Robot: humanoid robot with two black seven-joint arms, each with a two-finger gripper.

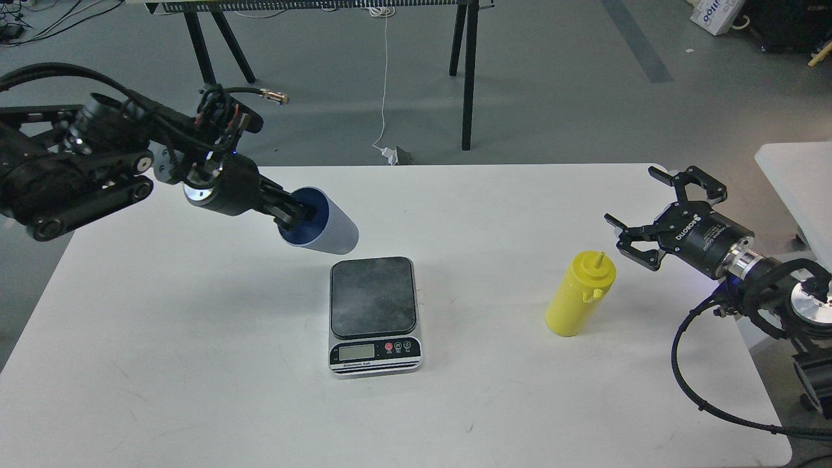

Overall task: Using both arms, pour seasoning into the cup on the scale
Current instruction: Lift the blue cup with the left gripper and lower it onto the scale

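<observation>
The left arm (pixel 97 169) is reaching in from the left edge, and its left gripper (pixel 300 214) is pinching the rim of the light blue-grey ribbed cup (pixel 328 224), one finger sitting inside the blue interior. The cup is lying tipped on its side in the air, mouth facing left toward the wrist, hanging above the white table (pixel 195 338) just left of and beyond the far-left corner of the kitchen scale (pixel 374 315). The scale is sitting flat near the table's middle, its dark weighing plate bare and its display facing the near edge. Further right, the yellow squeeze bottle (pixel 580 294) is standing upright on the table, nozzle up. Just right of it, not touching, the right gripper (pixel 650 214) is hovering with its fingers spread wide, empty.
</observation>
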